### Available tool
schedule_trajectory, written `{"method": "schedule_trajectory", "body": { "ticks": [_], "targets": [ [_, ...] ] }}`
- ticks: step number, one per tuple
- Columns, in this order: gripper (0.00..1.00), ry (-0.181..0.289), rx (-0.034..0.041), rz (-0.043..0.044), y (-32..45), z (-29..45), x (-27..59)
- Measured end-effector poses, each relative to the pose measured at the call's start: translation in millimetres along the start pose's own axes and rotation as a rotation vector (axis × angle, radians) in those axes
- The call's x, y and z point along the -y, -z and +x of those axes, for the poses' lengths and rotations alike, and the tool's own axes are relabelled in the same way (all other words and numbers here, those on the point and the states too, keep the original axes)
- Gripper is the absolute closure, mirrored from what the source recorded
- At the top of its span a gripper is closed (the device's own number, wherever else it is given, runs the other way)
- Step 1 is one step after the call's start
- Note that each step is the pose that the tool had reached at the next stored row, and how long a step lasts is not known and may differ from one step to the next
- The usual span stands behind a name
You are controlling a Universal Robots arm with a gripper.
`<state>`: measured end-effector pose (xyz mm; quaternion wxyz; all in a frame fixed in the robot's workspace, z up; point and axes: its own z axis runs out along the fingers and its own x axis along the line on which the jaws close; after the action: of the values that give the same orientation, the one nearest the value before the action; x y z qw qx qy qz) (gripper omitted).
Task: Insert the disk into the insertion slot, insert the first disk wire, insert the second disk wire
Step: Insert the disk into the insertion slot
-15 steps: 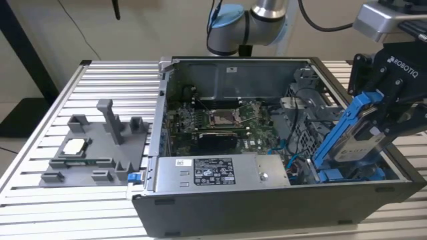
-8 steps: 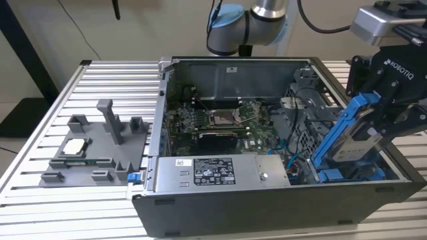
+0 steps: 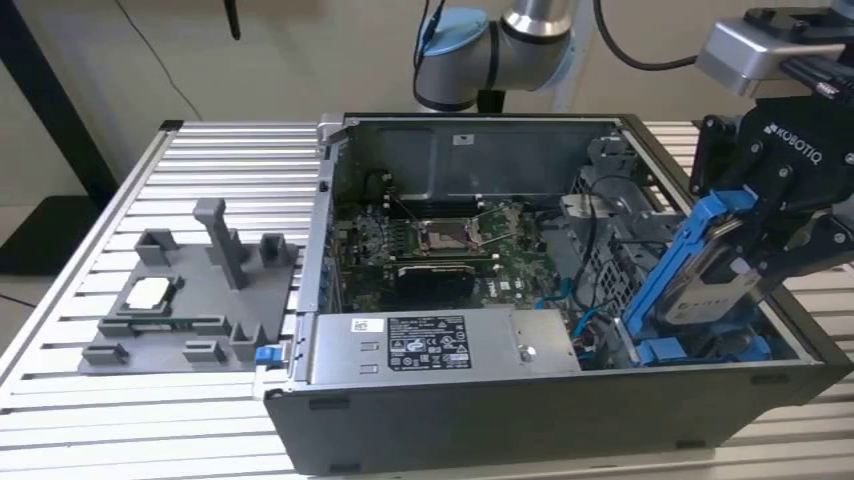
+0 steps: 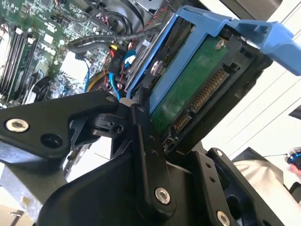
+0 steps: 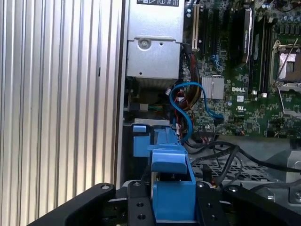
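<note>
Pincer: we see the pincer (image 3: 737, 262) closed on the disk, its black fingers (image 4: 143, 141) pressing the blue frame from both sides.
Disk: the disk (image 3: 703, 292) hangs tilted over the corner of the open computer case (image 3: 534, 420) at about four o'clock in the exterior view, its lower end dipping inside the case wall.
Insertion slot: the insertion slot (image 3: 694, 350) lies just beneath the disk at the same four o'clock corner. We judge the disk is not yet seated in it.
Why held so: we reckon the grip on the frame's sides leaves the leading end free, and the slant lines that end up with the bay mouth.
Materials: the disk has a silver metal body in a bright blue plastic carrier, and the second wrist view shows its green circuit board and row of connector pins. The bay is grey metal with blue plastic tabs.
Surroundings: a boxy grey power supply (image 3: 441, 345) sits at six o'clock in the case and the motherboard (image 3: 441, 240) at the centre. A grey moulded fixture (image 3: 187, 300) rests at nine o'clock on the ribbed aluminium surface (image 3: 80, 400).
Wires: a thin blue cable (image 5: 186, 106) loops loose near the bay, untouched.
</note>
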<state>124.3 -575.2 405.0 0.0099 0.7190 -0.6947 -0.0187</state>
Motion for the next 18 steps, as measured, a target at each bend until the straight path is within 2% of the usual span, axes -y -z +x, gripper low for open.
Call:
{"method": "schedule_trajectory", "body": {
  "ticks": [3,7,12,18],
  "targets": [
    [0.67,0.000,0.0010,-0.0044,0.8,1.3,0.2],
    [0.67,-0.001,0.0009,-0.0164,3.8,2.2,-0.1],
    [0.67,-0.003,0.0012,-0.0397,3.7,2.3,0.4],
    [0.67,-0.004,0.0036,-0.0508,0.1,2.8,8.1]
  ]
}}
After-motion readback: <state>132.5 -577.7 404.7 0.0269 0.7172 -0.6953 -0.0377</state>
